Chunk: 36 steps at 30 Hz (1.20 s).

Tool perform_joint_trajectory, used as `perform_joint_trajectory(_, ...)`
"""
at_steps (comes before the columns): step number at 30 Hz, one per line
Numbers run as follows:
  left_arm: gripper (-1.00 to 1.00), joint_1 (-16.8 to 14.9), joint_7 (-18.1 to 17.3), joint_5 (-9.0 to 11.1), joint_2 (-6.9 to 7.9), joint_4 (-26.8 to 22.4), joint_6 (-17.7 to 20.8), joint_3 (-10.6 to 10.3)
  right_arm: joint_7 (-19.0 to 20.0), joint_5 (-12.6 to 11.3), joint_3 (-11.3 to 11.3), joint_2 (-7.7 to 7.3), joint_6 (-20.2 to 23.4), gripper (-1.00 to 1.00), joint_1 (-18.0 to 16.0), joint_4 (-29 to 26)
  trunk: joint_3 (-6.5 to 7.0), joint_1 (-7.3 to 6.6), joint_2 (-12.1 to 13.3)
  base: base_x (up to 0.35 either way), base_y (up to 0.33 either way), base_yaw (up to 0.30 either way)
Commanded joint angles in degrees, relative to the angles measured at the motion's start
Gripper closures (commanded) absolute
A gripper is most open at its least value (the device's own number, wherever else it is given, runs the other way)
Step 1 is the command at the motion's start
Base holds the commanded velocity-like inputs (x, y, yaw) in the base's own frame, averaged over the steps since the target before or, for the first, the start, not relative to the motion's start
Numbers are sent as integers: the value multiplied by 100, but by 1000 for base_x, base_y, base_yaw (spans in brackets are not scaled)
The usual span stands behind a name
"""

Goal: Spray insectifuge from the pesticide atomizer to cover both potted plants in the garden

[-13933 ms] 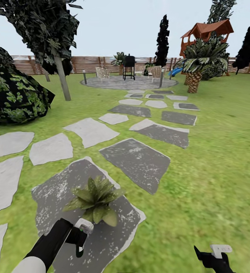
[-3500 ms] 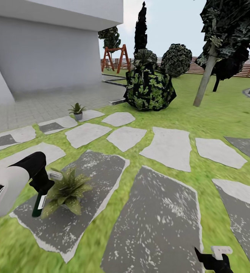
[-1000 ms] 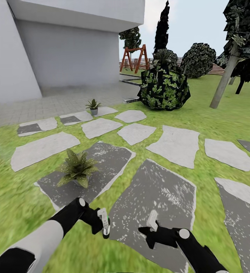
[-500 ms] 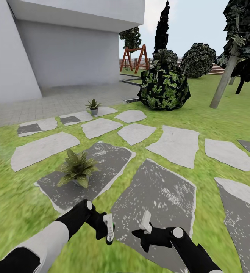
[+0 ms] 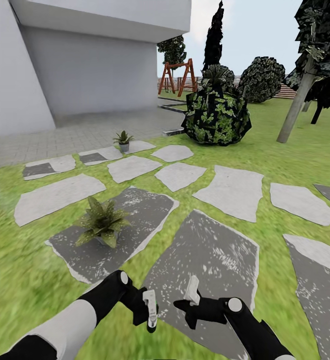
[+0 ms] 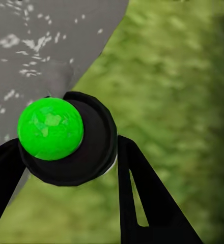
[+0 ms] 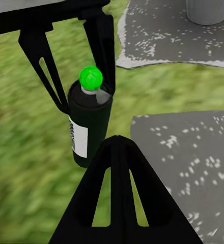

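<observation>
My left gripper [image 5: 149,306] hangs low over the grass, shut on the pesticide atomizer [image 5: 151,321]. The right wrist view shows that atomizer [image 7: 89,129] as a dark bottle with a pale label and a bright green tip, clamped between the left gripper's black fingers [image 7: 42,63]. From the left wrist view I look down its green tip [image 6: 51,128]. My right gripper [image 5: 191,294] is shut and empty, a hand's width to the right, pointing at the bottle. One potted plant [image 5: 102,223] sits on a dark stepping stone just ahead to the left. The other potted plant [image 5: 123,140] stands farther back near the paving.
Grey stepping stones [image 5: 230,192] cross the lawn ahead. A big dark bush [image 5: 216,117] and a slanted tree trunk [image 5: 294,112] stand beyond them. The white house wall [image 5: 85,70] and paved terrace lie to the left, with a swing frame [image 5: 177,77] by the fence.
In the last second my left gripper carried the atomizer rightward and down, and my right gripper shifted left, closing the gap. Earlier the view turned from the patio side toward the house.
</observation>
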Motion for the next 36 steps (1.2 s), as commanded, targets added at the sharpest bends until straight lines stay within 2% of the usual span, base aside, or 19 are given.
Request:
perform_joint_trajectory(1, 100, -1, -23, -4, -16, -12, 44, -6, -7, 60, 7, -3, -59, 100, -3, -5, -5, -1, -2, 0, 0, 0)
perform_joint_trajectory(21, 100, -1, -20, 21, -417, -23, 46, 3, -7, 60, 7, -3, -59, 100, -3, -6, -5, -1, -2, 0, 0, 0)
perform_joint_trajectory(36, 100, -1, -20, 29, -479, -32, 46, 3, -7, 60, 7, -3, -59, 100, -3, -6, -5, -1, -2, 0, 0, 0)
